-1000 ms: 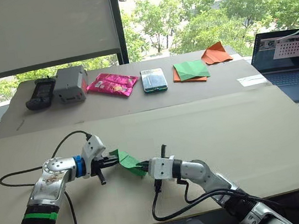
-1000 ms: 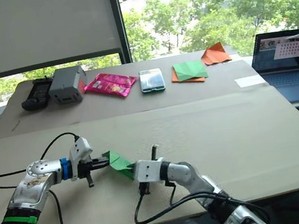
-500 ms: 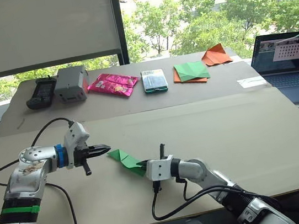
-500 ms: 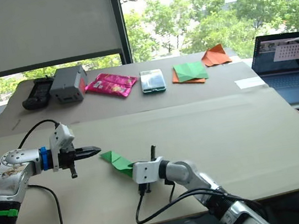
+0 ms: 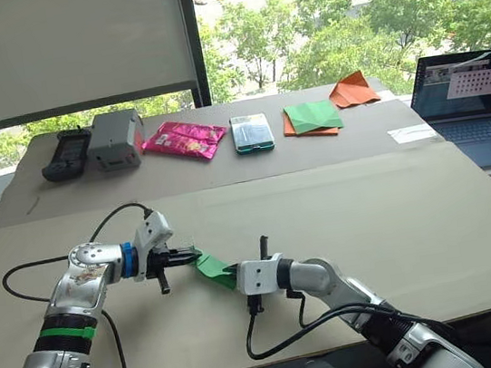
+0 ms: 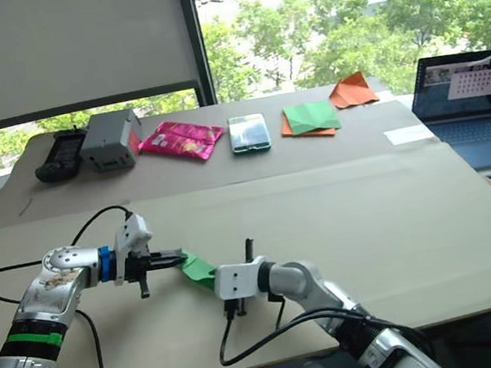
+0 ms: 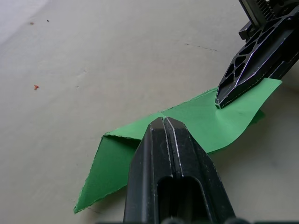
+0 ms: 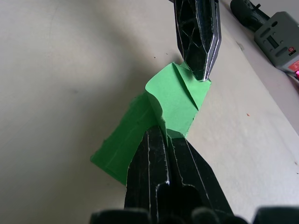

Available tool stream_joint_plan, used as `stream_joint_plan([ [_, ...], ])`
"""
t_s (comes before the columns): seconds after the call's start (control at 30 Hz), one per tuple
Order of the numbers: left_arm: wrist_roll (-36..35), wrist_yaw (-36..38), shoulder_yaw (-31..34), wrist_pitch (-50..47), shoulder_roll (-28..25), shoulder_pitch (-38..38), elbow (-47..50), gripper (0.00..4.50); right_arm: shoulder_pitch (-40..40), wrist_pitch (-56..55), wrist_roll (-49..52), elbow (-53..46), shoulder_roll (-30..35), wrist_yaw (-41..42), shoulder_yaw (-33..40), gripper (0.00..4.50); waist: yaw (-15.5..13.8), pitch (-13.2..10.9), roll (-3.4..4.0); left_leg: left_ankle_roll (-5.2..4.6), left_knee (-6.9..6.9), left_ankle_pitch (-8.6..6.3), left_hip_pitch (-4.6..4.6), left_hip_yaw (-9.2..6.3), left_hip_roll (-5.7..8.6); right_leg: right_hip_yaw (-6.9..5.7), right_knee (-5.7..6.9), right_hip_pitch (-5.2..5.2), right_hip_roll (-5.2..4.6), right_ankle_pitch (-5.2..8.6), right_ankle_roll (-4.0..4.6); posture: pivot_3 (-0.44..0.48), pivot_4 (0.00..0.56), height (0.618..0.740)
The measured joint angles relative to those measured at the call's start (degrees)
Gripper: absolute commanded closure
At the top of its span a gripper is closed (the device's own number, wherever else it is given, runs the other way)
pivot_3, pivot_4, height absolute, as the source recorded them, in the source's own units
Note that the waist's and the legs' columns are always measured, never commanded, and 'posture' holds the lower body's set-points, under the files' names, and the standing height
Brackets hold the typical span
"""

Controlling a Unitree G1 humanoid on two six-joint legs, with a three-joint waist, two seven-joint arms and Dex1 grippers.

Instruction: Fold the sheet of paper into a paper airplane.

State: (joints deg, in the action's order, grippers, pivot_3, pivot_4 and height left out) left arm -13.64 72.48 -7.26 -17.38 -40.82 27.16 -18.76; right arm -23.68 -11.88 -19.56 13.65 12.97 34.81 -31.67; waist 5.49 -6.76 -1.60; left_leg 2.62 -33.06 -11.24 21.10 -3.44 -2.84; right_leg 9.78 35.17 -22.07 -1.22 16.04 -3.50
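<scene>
Left end effector (image 7: 163,122) pinched on the sheet of paper (image 7: 196,123), right end effector (image 7: 223,100) gripping its far edge.

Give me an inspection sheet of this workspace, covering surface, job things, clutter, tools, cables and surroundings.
Surface: beige table, a seam across it.
Job's things: creased sheet of paper between both tools, above the table.
Clutter: along the far edge, black controller, grey box, pink packet, clear plastic case, green-and-orange paper stack, orange paper shape.
Grippers: left tool shut on one end of the paper; right tool shut on the other.
Cables: black cables looping off both wrists.
Surroundings: open laptop, window with trees.
</scene>
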Motion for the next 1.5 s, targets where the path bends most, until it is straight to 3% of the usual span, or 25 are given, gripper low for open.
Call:
stream_joint_plan([
  [0.37, 3.4, 0.7, -1.9, 3.7, 0.6, 0.0, -1.7, 4.50, -0.2, 3.6, 0.0, -2.0, -0.1, 2.0, 0.0, 4.45, 0.0, 0.0, 0.01, 0.00, -0.03, 0.00, 0.01, 0.00, 0.00, 0.00, 0.03, 0.04, 0.00, -0.03, -0.06, 0.000, 0.150, 0.740],
  [0.6, 5.0, 0.2, -2.7, 6.2, 1.4, 0.0, -2.3, 4.50, -0.3, 9.2, 0.6, -6.1, 0.1, 4.3, 1.0, 2.20, -0.2, 0.0, 0.08, 0.00, -0.10, 0.00, 0.02, 0.00, 0.00, 0.00, 0.02, 0.04, 0.00, -0.04, -0.10, 0.000, 0.150, 0.740],
  [0.93, 5.3, 0.0, -2.7, 6.5, 1.9, 0.0, -2.3, 4.50, 1.8, 20.3, 9.0, -16.2, 0.4, 11.5, 2.9, 2.20, -0.2, 0.0, 0.08, -0.01, -0.12, 0.00, 0.14, 0.00, 0.00, 0.00, 0.13, 0.05, 0.01, -0.12, -0.25, 0.000, 0.150, 0.740],
  [1.17, 5.4, -0.2, -2.7, 6.7, 2.1, -0.1, -2.2, 4.50, -1.1, 33.9, 18.1, -17.3, -7.3, 8.8, 8.8, 4.42, -0.3, 0.0, 0.11, -0.01, -0.16, 0.00, 0.13, 0.00, 0.00, -0.01, 0.19, -0.06, 0.01, -0.12, -0.25, 0.000, 0.150, 0.740],
  [1.5, 5.5, -0.6, -2.7, 6.5, 2.1, -0.4, -1.5, 4.50, -5.3, 37.0, 16.1, -4.7, -8.2, 3.4, 8.2, 4.49, -0.2, 0.0, 0.13, -0.01, -0.16, 0.00, 0.16, 0.01, 0.00, -0.01, 0.26, -0.01, 0.01, -0.17, -0.33, 0.000, 0.150, 0.740],
])
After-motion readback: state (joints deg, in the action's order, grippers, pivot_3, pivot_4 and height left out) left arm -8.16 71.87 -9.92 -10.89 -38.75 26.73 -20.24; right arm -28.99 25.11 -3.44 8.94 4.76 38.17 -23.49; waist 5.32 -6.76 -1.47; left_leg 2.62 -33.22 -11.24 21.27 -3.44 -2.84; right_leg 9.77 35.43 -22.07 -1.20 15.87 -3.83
